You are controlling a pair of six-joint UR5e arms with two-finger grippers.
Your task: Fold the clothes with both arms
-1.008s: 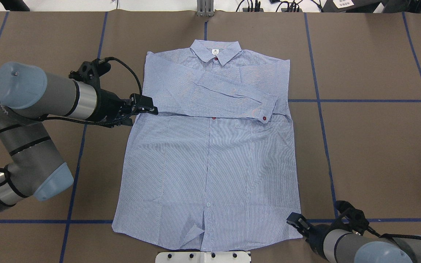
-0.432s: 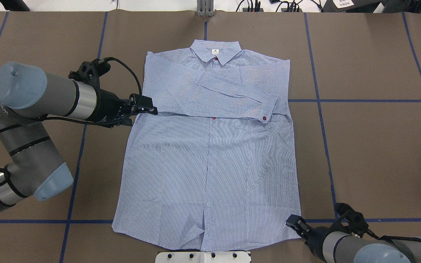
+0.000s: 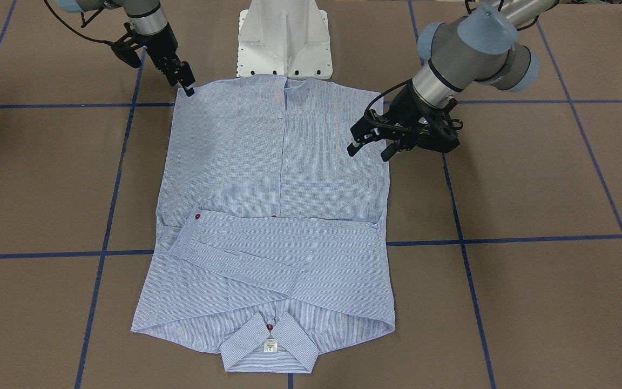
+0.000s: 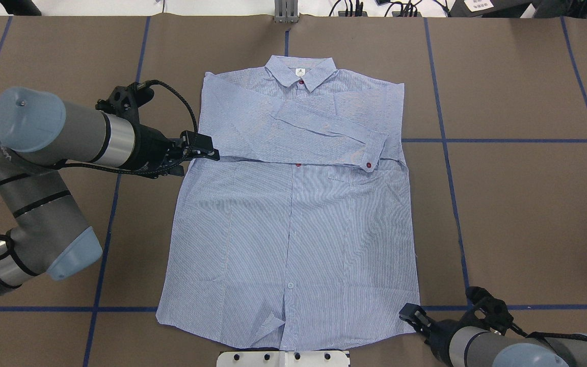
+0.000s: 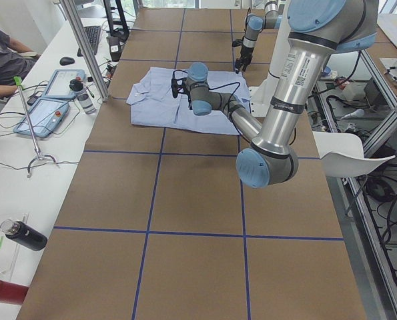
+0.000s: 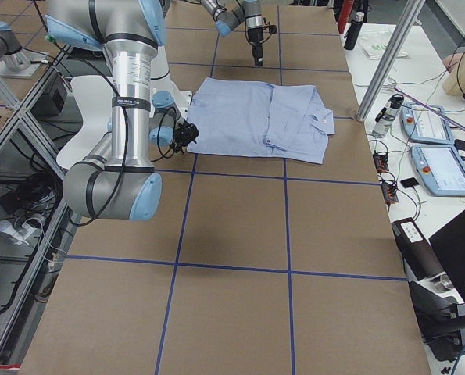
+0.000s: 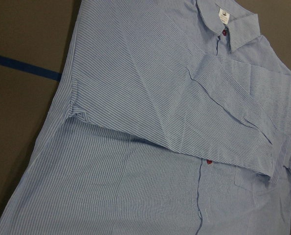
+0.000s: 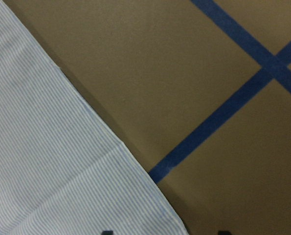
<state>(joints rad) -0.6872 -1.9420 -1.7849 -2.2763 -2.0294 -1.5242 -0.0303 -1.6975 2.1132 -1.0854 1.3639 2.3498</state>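
Observation:
The light blue striped shirt (image 4: 293,229) lies flat and face up on the brown table, collar at the far side, both sleeves folded across the chest. It also shows in the front view (image 3: 278,162) and the left wrist view (image 7: 160,122). My left gripper (image 4: 211,152) is open and empty, hovering at the shirt's side edge by the armpit; its fingers stand apart in the front view (image 3: 369,153). My right gripper (image 4: 406,310) is open and empty at the near hem corner, which the right wrist view (image 8: 150,196) shows between the fingertips.
The white pedestal base (image 3: 284,38) stands just behind the shirt's hem. Blue tape lines (image 4: 507,140) cross the table. A metal post (image 4: 286,12) stands at the far edge. The operators' side table holds tablets and bottles (image 5: 51,100).
My right gripper has drawn slightly back toward the robot's side beside the hem corner. My left gripper and the shirt have not visibly moved.

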